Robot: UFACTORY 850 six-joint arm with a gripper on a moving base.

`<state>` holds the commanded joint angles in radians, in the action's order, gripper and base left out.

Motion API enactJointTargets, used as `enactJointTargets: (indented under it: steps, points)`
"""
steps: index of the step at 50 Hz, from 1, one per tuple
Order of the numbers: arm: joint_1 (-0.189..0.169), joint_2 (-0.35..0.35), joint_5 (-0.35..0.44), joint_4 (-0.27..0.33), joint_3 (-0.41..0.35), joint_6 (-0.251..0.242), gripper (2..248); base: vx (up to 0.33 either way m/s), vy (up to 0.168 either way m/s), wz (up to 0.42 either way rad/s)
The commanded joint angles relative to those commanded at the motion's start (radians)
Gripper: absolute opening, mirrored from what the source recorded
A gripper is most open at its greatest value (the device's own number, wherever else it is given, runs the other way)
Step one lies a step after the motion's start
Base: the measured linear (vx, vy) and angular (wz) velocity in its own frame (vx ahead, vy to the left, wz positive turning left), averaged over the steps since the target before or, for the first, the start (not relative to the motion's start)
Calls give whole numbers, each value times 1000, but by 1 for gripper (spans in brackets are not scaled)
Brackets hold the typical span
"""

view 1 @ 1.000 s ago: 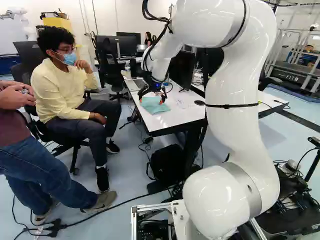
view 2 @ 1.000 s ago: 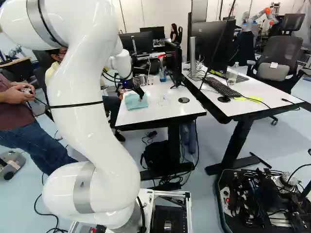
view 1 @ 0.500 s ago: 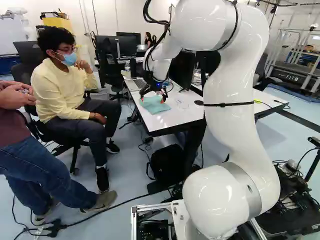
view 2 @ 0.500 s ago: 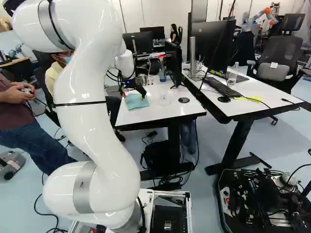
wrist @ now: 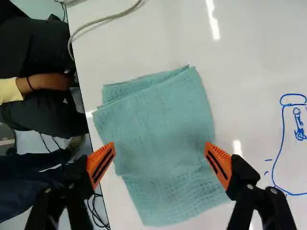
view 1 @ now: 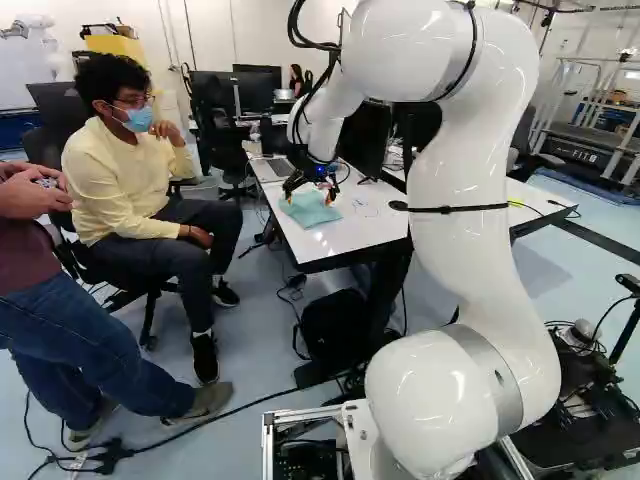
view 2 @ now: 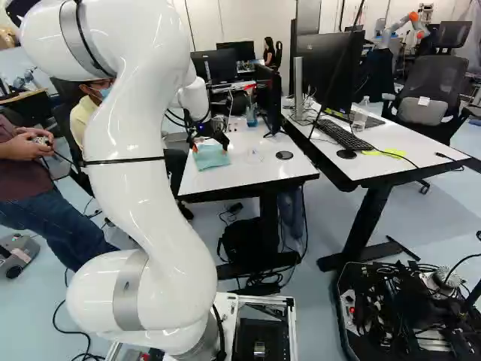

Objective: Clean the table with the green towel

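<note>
Q. Where is your green towel (wrist: 158, 124), and how does the gripper (wrist: 159, 148) stand?

A. Folded on the white table (view 2: 255, 169), upper half of the right base view, left of centre; the fingers are spread astride it, pinching nothing.

Q. How should you grasp it?

A. Expect it to be light, limp and unbreakable. Close low across the folded middle, lest you catch only the top layer.

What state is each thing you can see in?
Black two-fingered hand with orange pads: open.
Green cloth towel: folded, lying flat, ungripped.
White rectangular table under it: marked with a blue drawing.
Large black monitor beside the long black keyboard: upright.
Clear bottle: upright.
</note>
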<state>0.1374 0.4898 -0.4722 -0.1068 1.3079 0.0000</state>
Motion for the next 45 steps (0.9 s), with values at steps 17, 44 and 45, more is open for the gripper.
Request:
enactJointTargets:
  steps: [17, 44, 45]
  points:
    - [14, -23, -52, 167, -31, 0, 247, 0, 0, 0]
    - [89, -4, -148, 299, -4, 0, 247, 0, 0, 0]
    - [90, 0, -148, 299, 1, 0, 247, 0, 0, 0]
